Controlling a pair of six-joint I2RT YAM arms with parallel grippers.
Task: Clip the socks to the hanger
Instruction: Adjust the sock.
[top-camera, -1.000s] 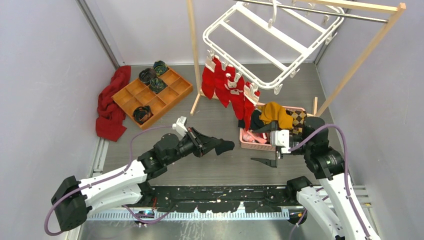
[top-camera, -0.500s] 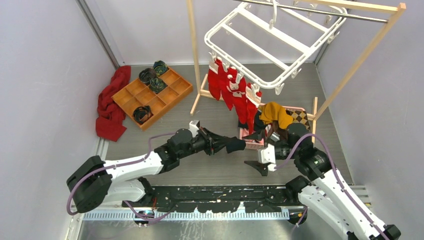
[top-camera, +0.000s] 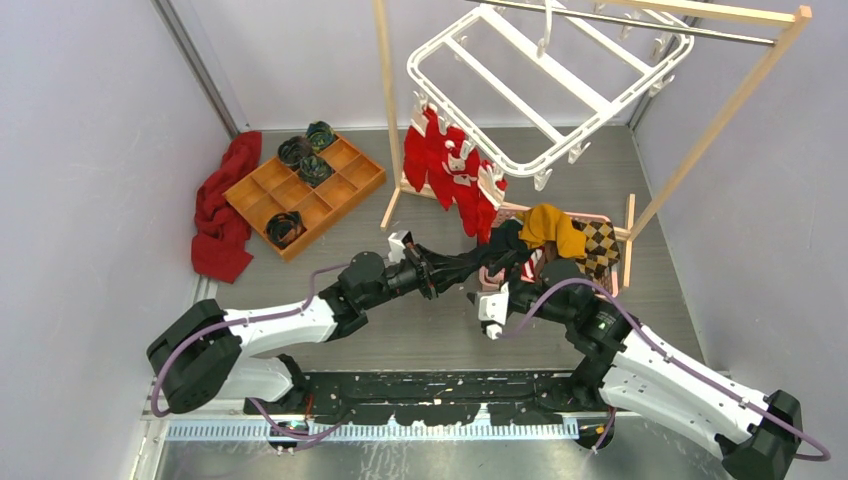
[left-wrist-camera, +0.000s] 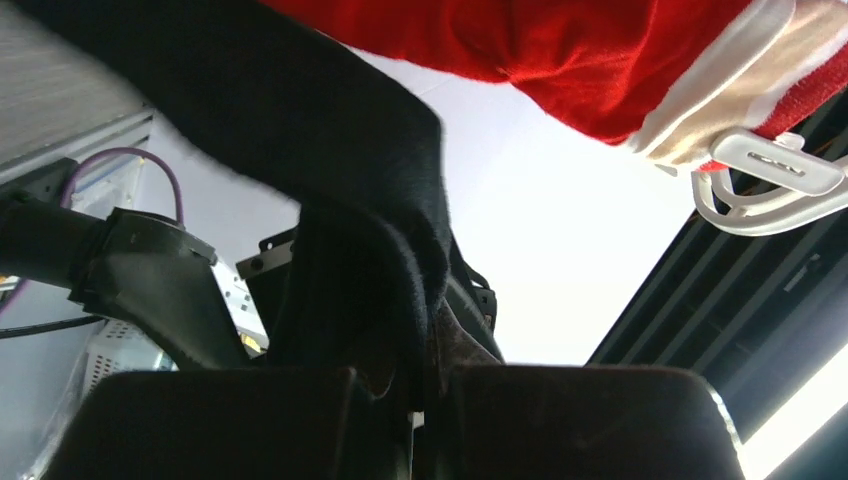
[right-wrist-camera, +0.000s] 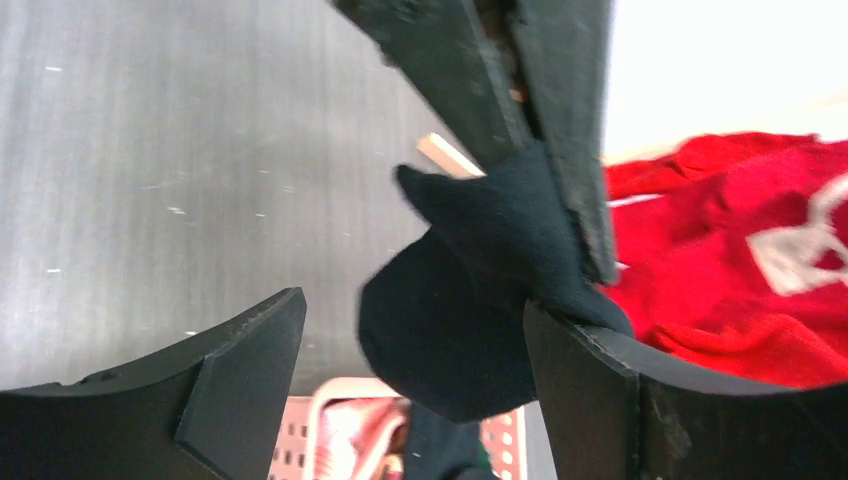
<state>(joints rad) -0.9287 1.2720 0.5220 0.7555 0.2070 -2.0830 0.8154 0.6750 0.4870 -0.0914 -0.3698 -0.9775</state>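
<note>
**Left gripper** (left-wrist-camera: 425, 395): the jaws are clamped together on the black sock (right-wrist-camera: 470, 300). The sock is held above the table, in front of the pink basket (right-wrist-camera: 305, 440). In the left wrist view the fabric rises from between the fingers and folds over towards the camera.

**Right gripper** (right-wrist-camera: 412, 312): the jaws stand apart, one on each side of the hanging lower part of the black sock. The fabric lies against the right-hand finger in the right wrist view and well clear of the other. The jaws are not closed on it.

**Hanger** (top-camera: 560, 65): hangs tilted from the metal rod of the wooden rack (top-camera: 388, 110), above and behind both grippers. Red socks (top-camera: 455, 170) are clipped along its near left edge.

**Remaining socks:** the mustard-yellow sock (top-camera: 550, 225) and the argyle sock (top-camera: 600, 240) lie on the basket, just beside the right arm
</note>
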